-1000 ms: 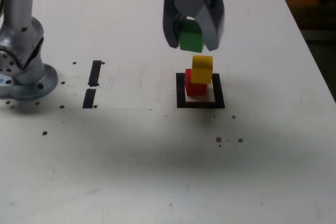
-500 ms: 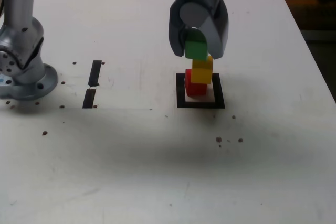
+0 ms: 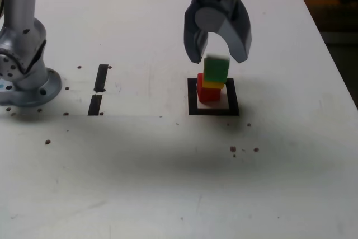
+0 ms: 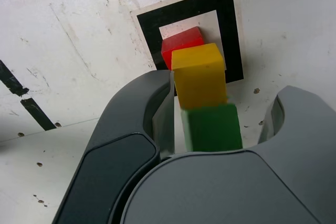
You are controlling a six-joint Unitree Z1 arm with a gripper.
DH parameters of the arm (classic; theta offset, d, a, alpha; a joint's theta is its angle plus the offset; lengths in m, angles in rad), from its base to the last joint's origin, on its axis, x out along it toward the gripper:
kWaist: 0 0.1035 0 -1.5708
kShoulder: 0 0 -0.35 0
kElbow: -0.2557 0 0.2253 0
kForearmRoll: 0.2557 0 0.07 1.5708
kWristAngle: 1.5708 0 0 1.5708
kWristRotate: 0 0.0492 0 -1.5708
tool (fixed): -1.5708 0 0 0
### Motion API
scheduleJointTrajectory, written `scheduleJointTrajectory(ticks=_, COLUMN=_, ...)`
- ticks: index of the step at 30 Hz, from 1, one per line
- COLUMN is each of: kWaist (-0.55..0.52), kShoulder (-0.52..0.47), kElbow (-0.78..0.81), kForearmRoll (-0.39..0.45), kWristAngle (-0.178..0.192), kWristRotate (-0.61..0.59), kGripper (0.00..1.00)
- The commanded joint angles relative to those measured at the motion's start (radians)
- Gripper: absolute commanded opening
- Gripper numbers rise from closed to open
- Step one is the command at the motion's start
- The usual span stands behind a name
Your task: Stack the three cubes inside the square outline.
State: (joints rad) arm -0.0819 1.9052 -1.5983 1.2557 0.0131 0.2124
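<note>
The grey two-fingered pincer (image 3: pixel 217 59) points down over the stack with its jaws apart. In the wrist view a gap shows on each side of the small solid green cube (image 4: pixel 211 128), so neither finger clamps it. In the exterior view the green cube (image 3: pixel 216 69) sits between and just below the fingertips.

The green cube is the top of a three-block column. Beneath it is the small solid yellow cube (image 3: pixel 212 84), and beneath that the small solid red cube (image 3: pixel 207 94), which rests on the table. In the wrist view the yellow cube (image 4: pixel 199 73) is offset from the red cube (image 4: pixel 181 41), overhanging part of it.

The red cube stands inside the black tape square outline (image 3: pixel 193 95), on its white centre.

Well to the exterior view's left of the outline lie two short black tape strips (image 3: pixel 101 77). Further left stands the silver arm base (image 3: pixel 25 65). All rest on the white table (image 3: pixel 168 172), which carries scattered small dark specks.
</note>
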Motion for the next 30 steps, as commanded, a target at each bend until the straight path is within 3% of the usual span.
scheduleJointTrajectory(ticks=1, kWaist=0.006, kShoulder=-0.008, kElbow=0.006, kForearmRoll=-0.005, kWristAngle=0.004, kWristRotate=0.001, kGripper=0.73)
scheduleJointTrajectory(ticks=16, kWaist=0.005, kShoulder=-0.069, kElbow=0.039, kForearmRoll=-0.018, kWristAngle=0.027, kWristRotate=-0.001, kGripper=0.81)
scheduleJointTrajectory(ticks=23, kWaist=-0.086, kShoulder=-0.129, kElbow=0.086, kForearmRoll=-0.022, kWristAngle=0.033, kWristRotate=-0.021, kGripper=0.88)
scheduleJointTrajectory(ticks=30, kWaist=-0.218, kShoulder=-0.161, kElbow=0.159, kForearmRoll=-0.121, kWristAngle=0.085, kWristRotate=-0.083, kGripper=0.99)
